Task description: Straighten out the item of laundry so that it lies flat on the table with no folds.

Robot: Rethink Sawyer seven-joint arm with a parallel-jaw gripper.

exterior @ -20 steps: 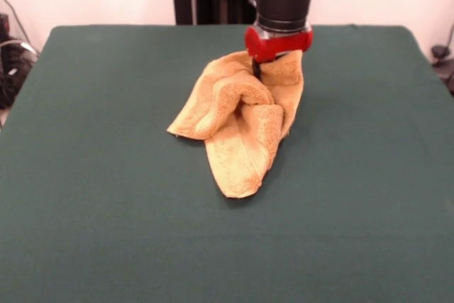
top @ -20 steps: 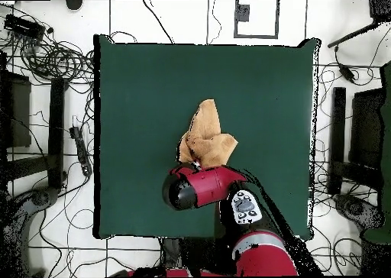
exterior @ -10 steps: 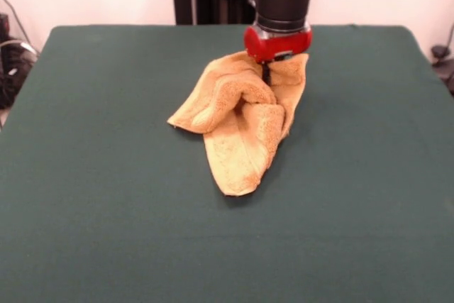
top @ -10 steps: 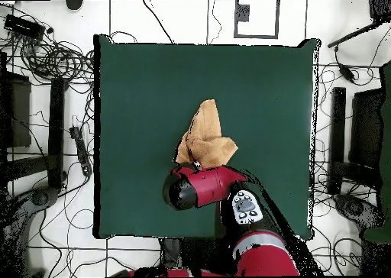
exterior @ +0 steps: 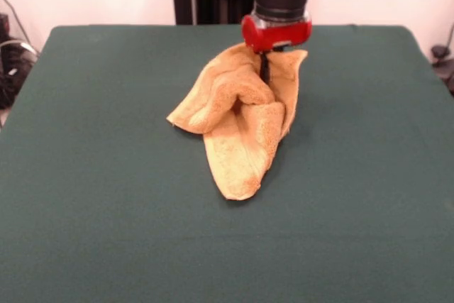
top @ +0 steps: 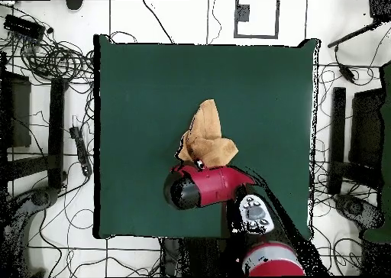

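Towel [exterior: 237, 122] sits bunched and folded near the middle of the table [exterior: 92, 196], gripper [exterior: 264, 70] apparently pinching its raised far edge; soft, light, limp terry, so I'd grab a free corner and drag outward.

i see my arm coming straight down from twelve o'clock in the front view, wrist vertical, red collar above the gripper [exterior: 264, 69]. one thin dark finger [exterior: 264, 67] shows below it; whether it is clamped or apart i cannot judge.
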